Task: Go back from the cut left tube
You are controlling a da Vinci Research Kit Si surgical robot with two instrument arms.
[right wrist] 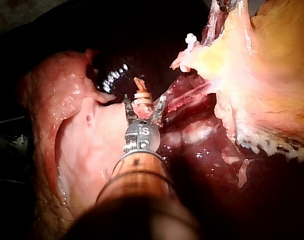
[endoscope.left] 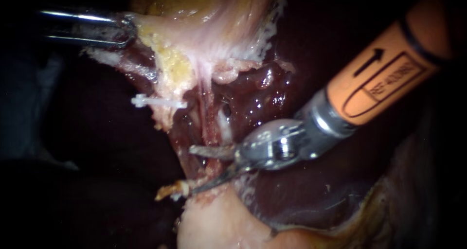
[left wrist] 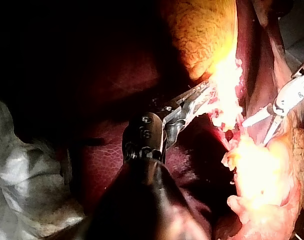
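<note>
- Steel-bladed end effector (endoscope.left: 197, 170) of the right instrument gapes wide astride the cut left tube (endoscope.left: 210, 132); a sideways retreat could snag its clip (endoscope.left: 170, 189).
- Left wrist view: end effector (left wrist: 194, 102) of the left instrument clamps the gallbladder (left wrist: 207, 40); slackening could slump tissue onto the cut.
- Right wrist view: the clip shows within the open end effector; closing would shear it.

The only print you have stands on the instruments. In the endoscope view, black printing with a boxed label sits on the orange sleeve (endoscope.left: 384, 79) of your right instrument (endoscope.left: 202, 168), upper right of the frame. Small stamped characters mark the metal joint (left wrist: 147, 132) of your left instrument (left wrist: 204, 97), and the right one's joint too.
</note>
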